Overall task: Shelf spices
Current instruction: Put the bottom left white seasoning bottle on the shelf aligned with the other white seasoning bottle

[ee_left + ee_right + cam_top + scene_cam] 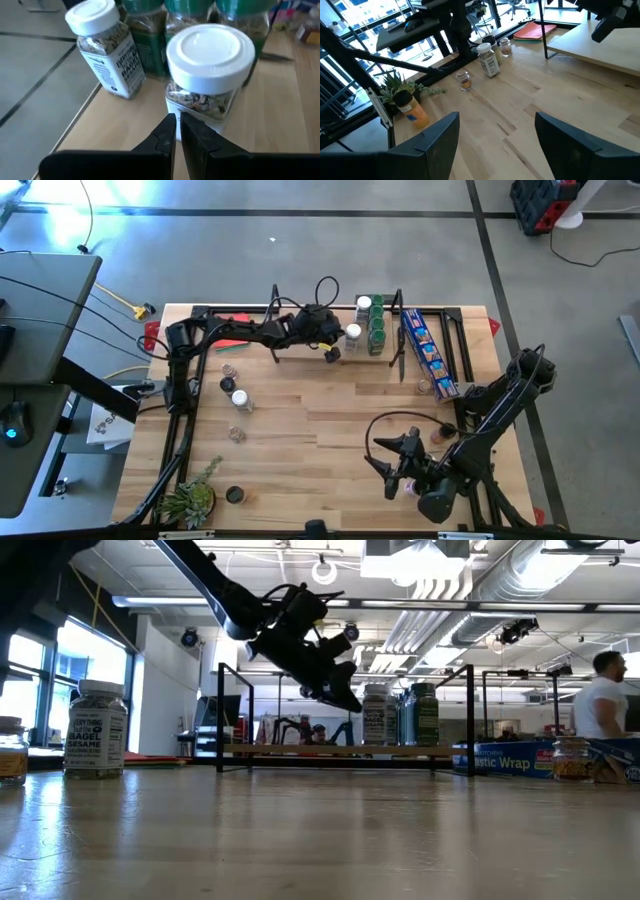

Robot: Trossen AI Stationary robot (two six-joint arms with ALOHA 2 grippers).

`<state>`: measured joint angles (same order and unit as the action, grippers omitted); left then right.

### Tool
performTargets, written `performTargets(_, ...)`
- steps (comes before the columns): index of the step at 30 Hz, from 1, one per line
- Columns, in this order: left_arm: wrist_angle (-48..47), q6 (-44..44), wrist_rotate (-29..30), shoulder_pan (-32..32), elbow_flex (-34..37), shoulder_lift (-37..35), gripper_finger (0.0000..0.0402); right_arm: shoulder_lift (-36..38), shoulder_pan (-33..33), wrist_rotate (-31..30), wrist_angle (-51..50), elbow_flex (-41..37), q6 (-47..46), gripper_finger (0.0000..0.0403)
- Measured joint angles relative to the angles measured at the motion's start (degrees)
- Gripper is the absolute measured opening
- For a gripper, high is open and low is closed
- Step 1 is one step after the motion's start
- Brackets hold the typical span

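Note:
The shelf, a narrow light-wood board between black wire uprights, stands at the table's far side. On its right part stand several spice jars: two white-topped ones and green-topped ones. My left gripper is shut, and its tips stand at the lower wall of the nearer white-topped jar. More spice jars stand loose on the table's left part. My right gripper waits open near the table's front right, with nothing between its fingers. My left gripper's shut fingertips come slanting down at the lower wall of the white-topped jar, which stands upright on the shelf. I cannot tell whether they touch it.
A long blue box lies right of the shelf. A small plant and a dark-topped jar stand at the front left. Another jar stands close to my right arm. A person stands in the room beyond.

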<state>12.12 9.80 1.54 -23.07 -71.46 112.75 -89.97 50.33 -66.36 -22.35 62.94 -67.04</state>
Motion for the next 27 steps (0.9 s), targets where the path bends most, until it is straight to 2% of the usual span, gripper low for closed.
performTargets(3, -0.6, -0.6, -1.5, 0.0, 0.0, 0.4, 0.002, 0.0, -0.5, 0.1, 0.0, 0.0, 0.0, 0.0255)
performTargets(10, -9.1, 0.9, -0.4, 0.5, 0.0, -0.3, 0.002, 0.0, -1.6, 2.6, 0.0, 0.0, 0.1, 0.0255)
performTargets(13, -9.8, 1.1, -2.6, 1.2, 0.0, -0.1, 0.002, 0.0, -2.1, 3.0, 0.1, 0.0, 0.6, 0.0255)
performTargets(19, -6.0, 1.4, -3.6, 2.9, 0.0, 1.4, 0.002, 0.0, -2.4, 3.1, 0.2, 0.0, 1.5, 0.0255)
performTargets(27, 1.6, -0.6, -3.5, 1.8, 0.0, 3.9, 0.002, 0.0, -2.5, 3.9, 0.5, 0.0, 1.5, 0.0255)
